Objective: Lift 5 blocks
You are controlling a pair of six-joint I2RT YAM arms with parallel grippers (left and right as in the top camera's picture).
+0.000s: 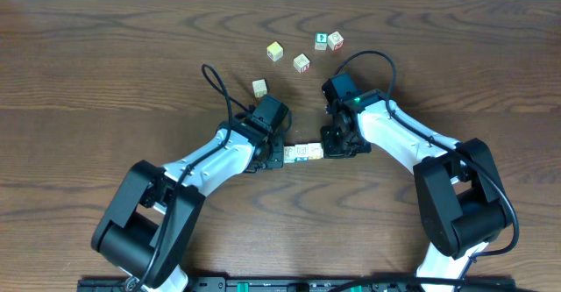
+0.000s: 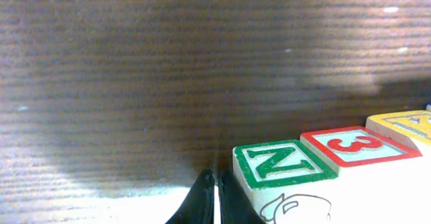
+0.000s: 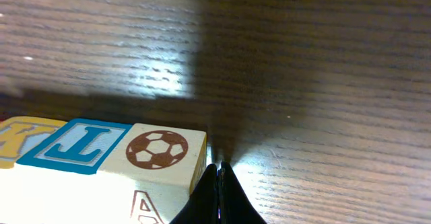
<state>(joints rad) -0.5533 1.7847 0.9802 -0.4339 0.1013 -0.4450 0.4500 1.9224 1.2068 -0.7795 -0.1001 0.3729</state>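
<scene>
The left tool (image 2: 214, 200), fingers pressed together, touches one end of a row of square-edged wooden blocks (image 2: 283, 167) with printed faces. The right tool (image 3: 221, 192), likewise closed, touches the far end. Beyond lies dark, grainy tabletop (image 2: 168, 62).

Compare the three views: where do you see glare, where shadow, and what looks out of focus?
Overhead: even light, sharp throughout, no strong glare on the table. Left wrist: far table blurred and dim, pale glare beside the left gripper, the N block crisp. Right wrist: bright glare patch left of centre, broad shadow upper right, the football block in focus.
</scene>
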